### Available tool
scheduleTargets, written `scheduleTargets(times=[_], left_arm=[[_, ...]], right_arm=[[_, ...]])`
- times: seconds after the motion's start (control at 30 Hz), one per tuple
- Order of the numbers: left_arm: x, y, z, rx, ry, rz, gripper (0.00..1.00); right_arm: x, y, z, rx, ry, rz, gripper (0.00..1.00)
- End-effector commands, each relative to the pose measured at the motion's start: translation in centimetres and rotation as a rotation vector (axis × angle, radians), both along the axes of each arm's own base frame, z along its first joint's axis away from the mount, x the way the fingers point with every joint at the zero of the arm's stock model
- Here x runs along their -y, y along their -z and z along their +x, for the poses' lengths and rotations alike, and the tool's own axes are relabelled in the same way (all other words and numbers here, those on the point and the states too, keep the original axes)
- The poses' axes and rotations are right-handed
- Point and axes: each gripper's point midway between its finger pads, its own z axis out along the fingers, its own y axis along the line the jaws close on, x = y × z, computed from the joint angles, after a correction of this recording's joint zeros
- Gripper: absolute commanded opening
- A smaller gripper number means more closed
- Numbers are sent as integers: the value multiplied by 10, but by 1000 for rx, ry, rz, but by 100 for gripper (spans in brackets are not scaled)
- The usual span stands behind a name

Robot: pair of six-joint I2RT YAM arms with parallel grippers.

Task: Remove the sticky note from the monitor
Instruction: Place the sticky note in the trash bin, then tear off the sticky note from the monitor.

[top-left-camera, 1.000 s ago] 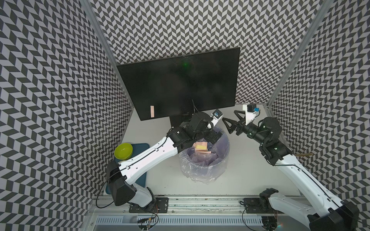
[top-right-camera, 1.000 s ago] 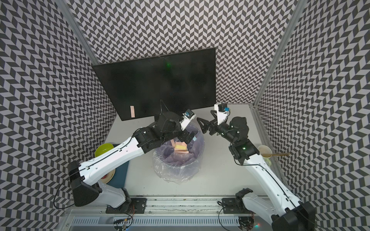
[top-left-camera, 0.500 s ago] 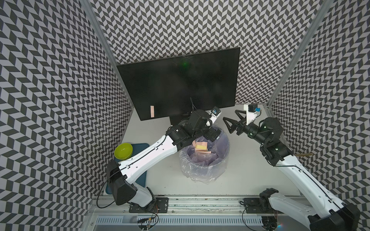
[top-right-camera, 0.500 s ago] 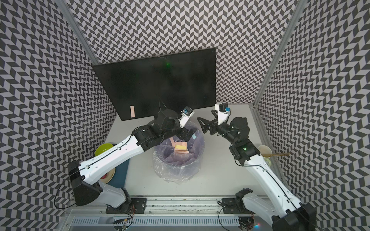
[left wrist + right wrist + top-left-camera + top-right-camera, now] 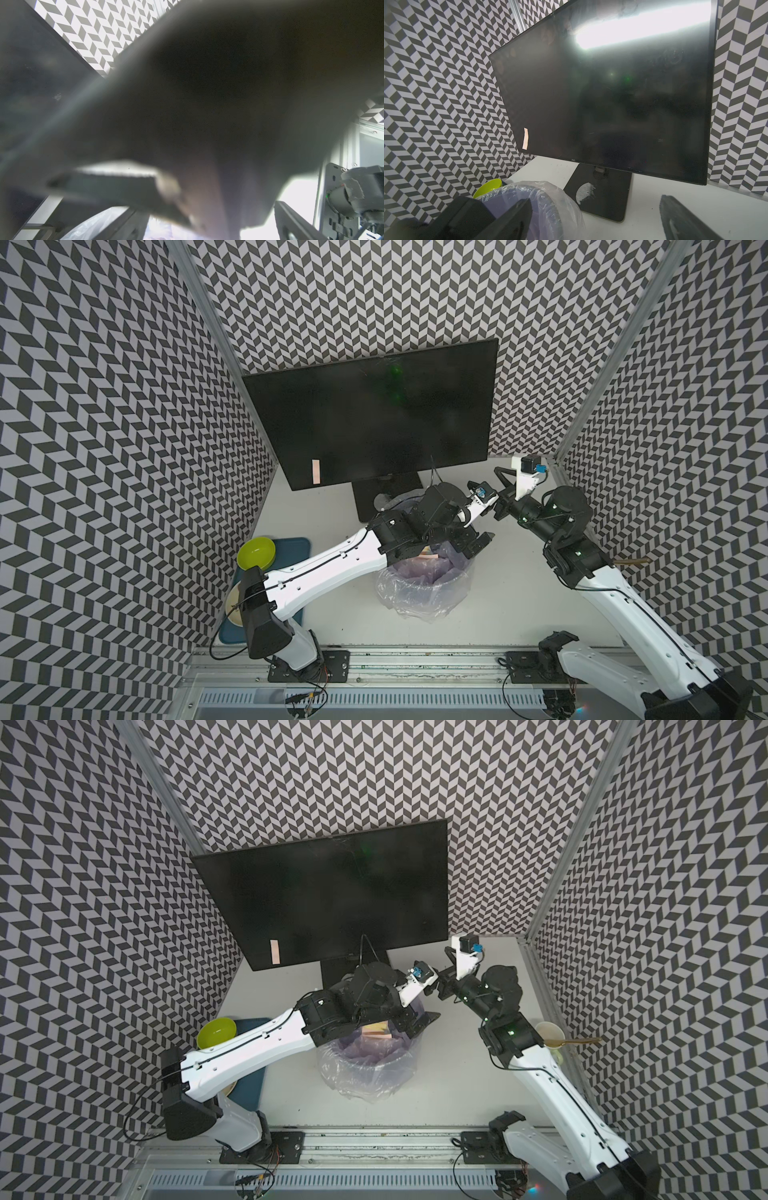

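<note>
The black monitor [image 5: 374, 414] [image 5: 332, 894] [image 5: 612, 104] stands at the back with its screen dark. One pale pink sticky note [image 5: 316, 471] [image 5: 274, 953] [image 5: 525, 138] is stuck near the screen's lower left corner. My left gripper [image 5: 471, 542] [image 5: 419, 1022] hangs open over the right rim of the lined bin [image 5: 419, 585], far from that note. My right gripper [image 5: 497, 494] [image 5: 444, 971] [image 5: 593, 224] is open and empty just right of the left wrist, facing the screen. A dark blur close to the lens fills most of the left wrist view.
Crumpled pink and yellow paper [image 5: 375, 1030] lies inside the bin [image 5: 370, 1069]. The monitor's stand base [image 5: 604, 197] sits right behind the bin. A green bowl [image 5: 256, 552] rests on a blue tray [image 5: 293, 545] at the left. A cup with a spoon [image 5: 550, 1036] is by the right wall.
My left gripper has swung right across the bin and now sits close against the right gripper. The right arm has barely moved. Both grippers stayed open.
</note>
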Motion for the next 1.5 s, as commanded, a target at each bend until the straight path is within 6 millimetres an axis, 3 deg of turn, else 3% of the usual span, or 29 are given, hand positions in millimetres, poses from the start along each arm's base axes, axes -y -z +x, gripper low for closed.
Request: scheduleTargets(times=[0.0,0.27,0.33,0.53,0.73,1.07,1.17,1.47], left_arm=[[-14,-26,-7,21,-6,-48,100],[-85,-24,12,-5,-170,-45,100],[-111,-27,18,-15,-217,-91,100],[-200,-34,63,-48,-464,-256,100],[-278,-18,106,-98,-660,-377,98],[-375,8,145,-161,-830,-563,92],[-392,20,151,-188,-852,-602,90],[-405,47,171,-239,-865,-627,84]], right_arm=[[5,-14,-2,52,16,15,99],[8,-14,-1,51,31,10,99],[10,-15,0,51,41,11,99],[6,-15,1,46,18,21,99],[5,-16,-1,45,11,20,99],[4,-12,0,42,7,13,99],[4,-10,-1,40,5,12,99],[3,-9,-2,39,1,15,99]])
